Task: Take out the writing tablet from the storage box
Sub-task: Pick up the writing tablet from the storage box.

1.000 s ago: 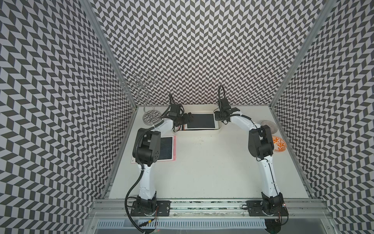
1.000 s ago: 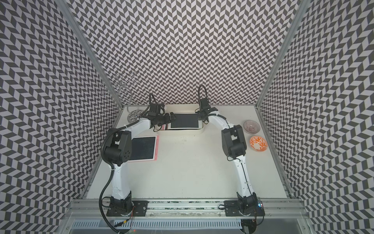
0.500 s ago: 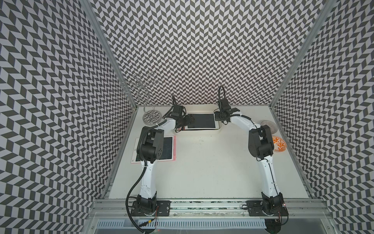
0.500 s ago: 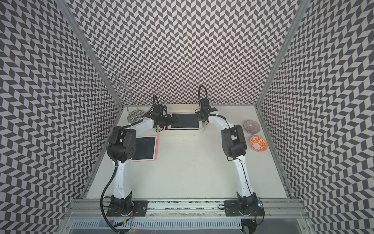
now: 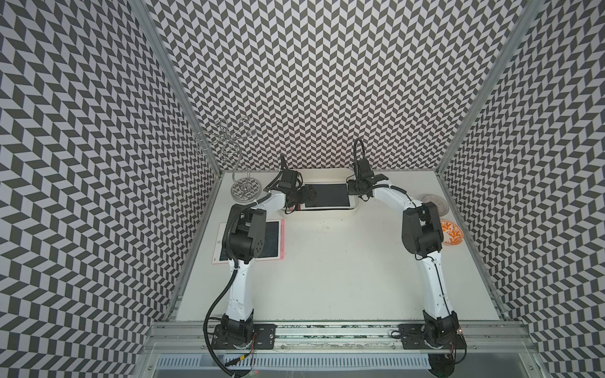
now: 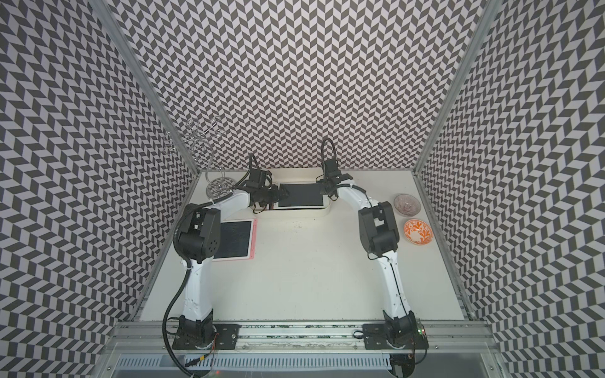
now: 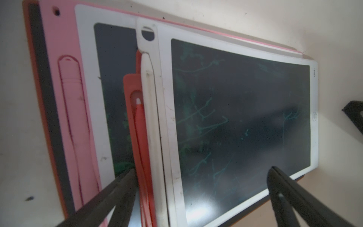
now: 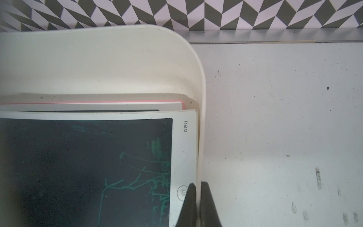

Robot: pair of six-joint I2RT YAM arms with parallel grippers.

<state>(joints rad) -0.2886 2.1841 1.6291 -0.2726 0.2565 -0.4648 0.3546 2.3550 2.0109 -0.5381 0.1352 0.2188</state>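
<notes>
One pink tablet (image 5: 273, 240) lies out on the bench (image 5: 343, 278); others are stacked in the storage box (image 5: 330, 213). Left jaws gape over the top white tablet (image 7: 235, 110), gripping nothing; right jaws clamp the box wall.

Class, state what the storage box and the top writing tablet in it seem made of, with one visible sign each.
Storage box: probably matte cream plastic; smooth moulded wall, rounded corner. Top writing tablet: probably a white plastic frame around a glossy dark screen that shows glare.
</notes>
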